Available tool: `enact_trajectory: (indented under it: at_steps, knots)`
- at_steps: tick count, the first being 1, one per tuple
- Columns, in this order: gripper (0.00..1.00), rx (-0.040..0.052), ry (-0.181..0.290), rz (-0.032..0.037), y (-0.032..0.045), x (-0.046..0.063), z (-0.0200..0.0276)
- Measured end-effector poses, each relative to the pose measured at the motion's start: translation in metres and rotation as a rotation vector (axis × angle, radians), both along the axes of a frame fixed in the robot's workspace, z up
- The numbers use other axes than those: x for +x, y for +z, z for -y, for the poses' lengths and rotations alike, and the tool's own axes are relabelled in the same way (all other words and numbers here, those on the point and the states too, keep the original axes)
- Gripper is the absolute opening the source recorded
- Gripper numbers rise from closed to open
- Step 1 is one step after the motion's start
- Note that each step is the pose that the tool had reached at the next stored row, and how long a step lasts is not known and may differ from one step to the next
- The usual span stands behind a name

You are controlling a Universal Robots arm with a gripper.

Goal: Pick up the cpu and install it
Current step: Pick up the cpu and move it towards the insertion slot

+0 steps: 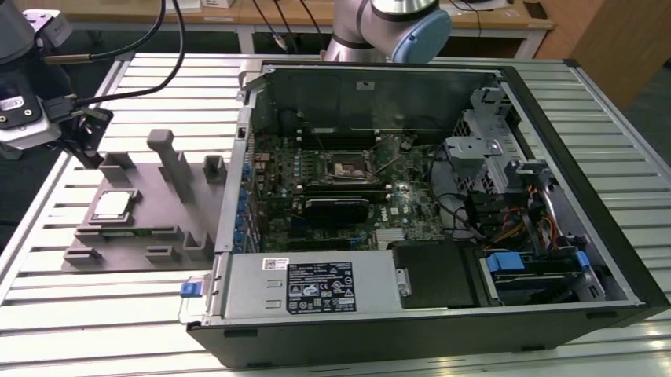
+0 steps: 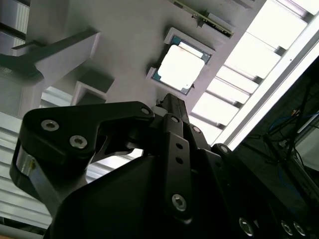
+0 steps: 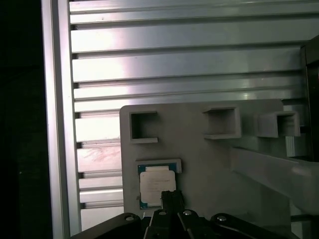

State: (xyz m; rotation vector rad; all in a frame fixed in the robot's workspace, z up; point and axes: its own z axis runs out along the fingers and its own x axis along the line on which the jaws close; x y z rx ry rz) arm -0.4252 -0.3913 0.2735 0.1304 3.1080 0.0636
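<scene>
Tool (image 1: 88, 151) is hanging at the upper left of the exterior view, pointing down, fingers clenched on nothing, near the cpu (image 1: 112, 206) but apart from it. In both wrist views the tool's tip is overlapping one edge of the cpu (image 3: 157, 185), which is lying flat in a recess of the grey fixture tray (image 1: 157, 232). The wrist is running out of frame. The slatted metal surface (image 1: 84, 314) is carrying the tray and an open computer case (image 1: 419, 306). Wooden desks (image 1: 504, 20) are standing behind.

Slatted metal table (image 1: 126, 314) bears grey fixture tray (image 1: 152, 216) and computer case (image 1: 419, 339).
</scene>
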Motion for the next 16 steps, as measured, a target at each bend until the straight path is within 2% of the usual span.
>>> enact_trajectory:
  at_steps: [8, 16]
  knots:
    - [0.11, -0.0009, 0.000, 0.0001, -0.0053, 0.000, 0.0002]
    - [0.11, -0.0017, 0.000, -0.0020, -0.0152, 0.000, 0.0006]
